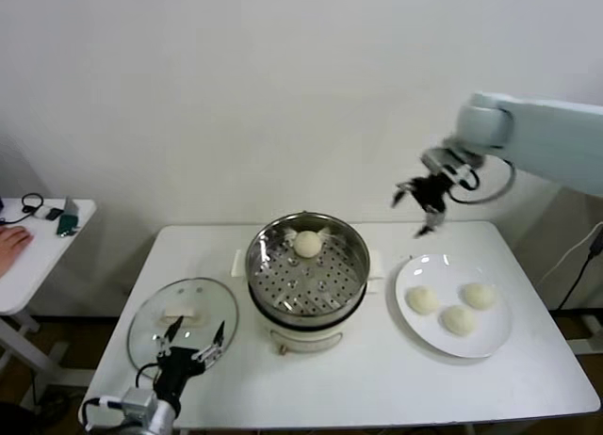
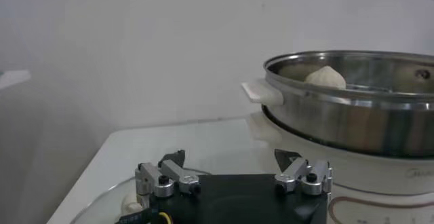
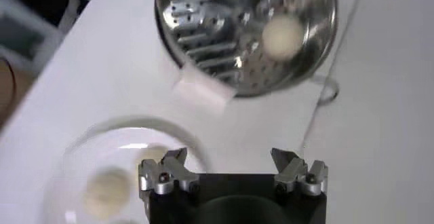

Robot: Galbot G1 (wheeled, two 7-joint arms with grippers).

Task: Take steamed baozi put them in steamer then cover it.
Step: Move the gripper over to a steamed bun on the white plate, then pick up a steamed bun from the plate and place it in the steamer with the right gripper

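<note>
The steel steamer (image 1: 303,286) stands mid-table on its white pot base, with one baozi (image 1: 307,244) at its far side. Three baozi (image 1: 421,299) lie on the white plate (image 1: 443,270) to the right. The glass cover (image 1: 151,327) lies flat to the left of the steamer. My right gripper (image 1: 419,211) is open and empty, raised in the air behind the plate. In the right wrist view the gripper (image 3: 230,156) is above the plate's rim (image 3: 74,147), with the steamer (image 3: 203,15) beyond. My left gripper (image 1: 195,344) is open and empty over the cover's near edge, and it also shows in the left wrist view (image 2: 230,159).
The pot's white side handle (image 2: 261,91) sticks out toward the cover. A small side table (image 1: 38,256) at far left holds small items, with a person's hand (image 1: 9,239) resting on it. A wall stands close behind the table.
</note>
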